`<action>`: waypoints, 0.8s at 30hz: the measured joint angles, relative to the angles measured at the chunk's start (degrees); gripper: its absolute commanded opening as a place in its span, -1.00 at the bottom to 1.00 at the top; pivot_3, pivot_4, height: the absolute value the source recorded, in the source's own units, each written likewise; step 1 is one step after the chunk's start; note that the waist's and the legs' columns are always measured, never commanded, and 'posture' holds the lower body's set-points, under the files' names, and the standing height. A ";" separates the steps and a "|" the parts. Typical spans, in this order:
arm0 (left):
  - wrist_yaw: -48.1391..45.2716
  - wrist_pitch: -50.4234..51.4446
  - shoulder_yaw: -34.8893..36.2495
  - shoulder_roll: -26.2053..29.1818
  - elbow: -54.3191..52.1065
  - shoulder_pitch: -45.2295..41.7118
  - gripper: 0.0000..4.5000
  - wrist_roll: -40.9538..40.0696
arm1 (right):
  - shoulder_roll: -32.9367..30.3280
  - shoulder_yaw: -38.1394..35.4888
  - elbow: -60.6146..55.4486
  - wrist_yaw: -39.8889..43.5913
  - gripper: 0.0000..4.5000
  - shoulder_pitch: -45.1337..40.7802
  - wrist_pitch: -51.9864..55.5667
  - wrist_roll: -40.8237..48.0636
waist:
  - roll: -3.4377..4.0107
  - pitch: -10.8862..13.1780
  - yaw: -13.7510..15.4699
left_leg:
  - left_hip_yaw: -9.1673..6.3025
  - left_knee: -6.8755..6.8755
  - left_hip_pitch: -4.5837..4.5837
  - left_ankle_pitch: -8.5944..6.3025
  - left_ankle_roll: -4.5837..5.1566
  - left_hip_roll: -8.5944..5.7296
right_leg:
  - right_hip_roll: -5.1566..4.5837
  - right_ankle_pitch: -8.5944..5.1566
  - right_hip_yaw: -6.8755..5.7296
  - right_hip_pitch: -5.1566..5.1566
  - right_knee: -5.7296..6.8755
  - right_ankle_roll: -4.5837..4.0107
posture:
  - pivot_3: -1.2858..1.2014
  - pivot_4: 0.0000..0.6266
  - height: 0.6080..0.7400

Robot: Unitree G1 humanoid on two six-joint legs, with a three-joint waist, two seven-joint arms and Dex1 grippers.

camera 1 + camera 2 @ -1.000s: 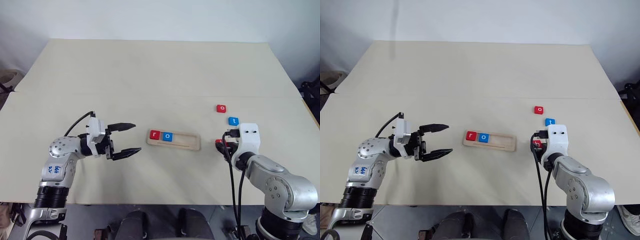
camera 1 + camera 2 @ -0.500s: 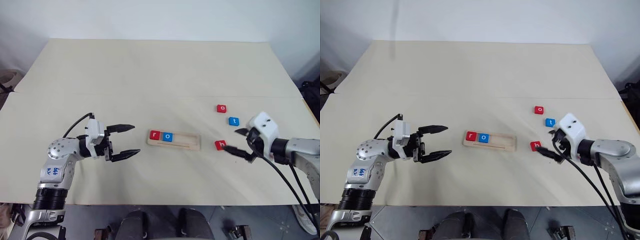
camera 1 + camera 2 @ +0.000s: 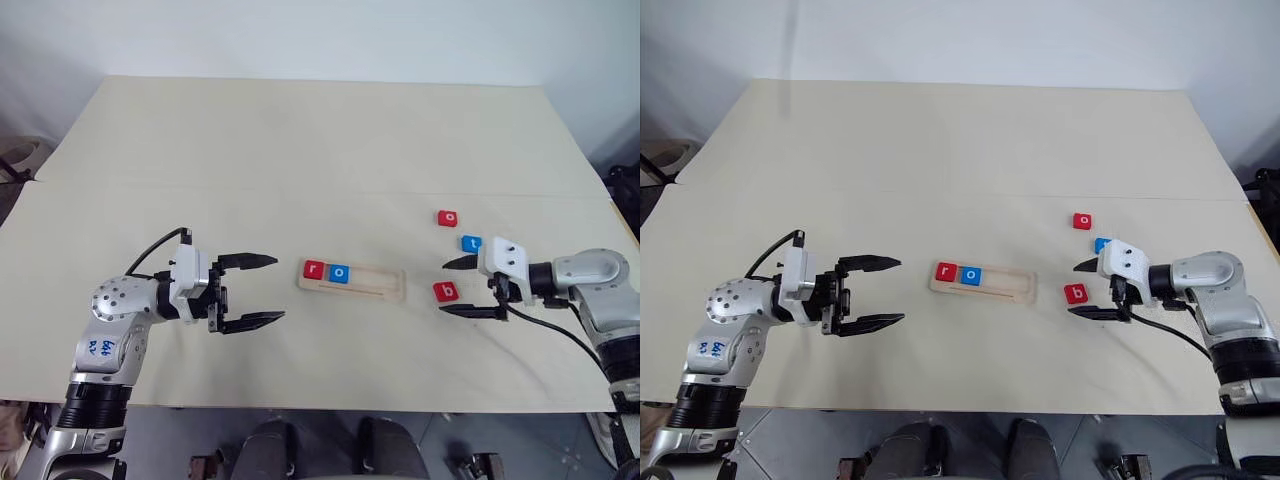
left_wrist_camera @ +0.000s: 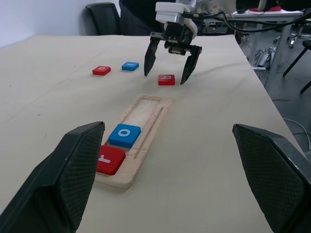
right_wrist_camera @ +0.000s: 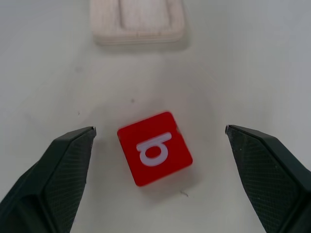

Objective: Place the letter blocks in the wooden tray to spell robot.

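Observation:
The wooden tray (image 3: 372, 284) lies at the table's middle with a red r block (image 3: 313, 269) and a blue o block (image 3: 339, 272) at its left end. To its right a red b block (image 3: 445, 292) lies flat on the table, between the wide-apart fingertips of my open right gripper (image 3: 443, 289), which points left at it and is not touching it. The wrist view shows the red b block (image 5: 154, 147) free between the fingers. A blue t block (image 3: 470, 243) and a red o block (image 3: 448, 218) lie just beyond. My left gripper (image 3: 279, 288) hangs open and empty left of the tray.
The tray's right three places are bare wood (image 4: 150, 109). The table's right edge (image 3: 622, 225) is close behind my right arm. A seam (image 3: 300, 193) crosses the tabletop farther back.
My right arm has swung out to the right and rolled its wrist. Its gripper, which stood over the red b block, has opened wide and now lies low beside it. The left arm has stayed put.

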 measured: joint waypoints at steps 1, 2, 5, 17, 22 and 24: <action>-0.01 0.04 -0.12 0.00 -0.05 0.06 1.00 0.00 | 0.26 0.19 1.43 0.71 0.91 -0.80 -0.68 -0.09 | 0.00 0.00 -0.02 | 0.00 0.00 0.01 0.00 0.00 0.00 | 0.00 0.00 0.00 0.01 0.01 0.00 | 0.03 -0.52 1.00; -0.04 0.07 -0.24 0.00 -0.12 0.09 1.00 0.00 | 0.34 0.51 2.71 1.46 0.82 -1.58 -1.13 -0.40 | 0.00 0.00 -0.02 | 0.00 0.00 0.01 0.00 0.00 0.00 | 0.00 0.00 0.00 0.01 0.01 0.00 | 0.03 -0.52 1.00; -0.08 0.09 -0.28 0.00 -0.21 0.11 1.00 0.00 | 0.63 1.19 5.36 3.41 0.45 -3.23 -2.17 -1.04 | 0.00 0.00 -0.02 | -0.01 0.03 0.01 0.00 0.00 0.01 | 0.00 0.00 0.00 0.02 0.01 0.00 | 0.03 -0.52 1.00; 0.60 0.09 -0.38 -0.01 -0.23 -0.02 1.00 0.03 | 2.35 1.49 -2.35 4.98 -0.35 -4.19 6.34 0.82 | 0.04 0.01 -0.07 | -0.03 0.06 0.01 0.00 -0.01 0.05 | 0.00 0.00 0.01 0.00 0.08 0.00 | 0.03 -0.52 1.00; 1.17 0.03 -0.46 -0.06 0.09 -0.16 1.00 0.19 | 5.79 2.22 -13.50 2.97 -0.35 -6.81 19.76 3.11 | 0.04 0.01 -0.08 | -0.04 0.06 0.02 0.00 -0.01 0.07 | 0.01 0.00 0.00 0.00 0.10 -0.01 | 0.03 -0.52 1.00; 1.50 -0.06 -0.85 -0.21 0.19 -0.32 1.00 0.31 | 8.51 3.77 -16.24 1.06 -0.35 -8.39 23.37 2.92 | 0.04 0.01 -0.07 | -0.04 0.07 0.01 0.00 -0.01 0.05 | 0.01 0.00 0.00 -0.02 0.12 -0.01 | 0.03 -0.52 1.00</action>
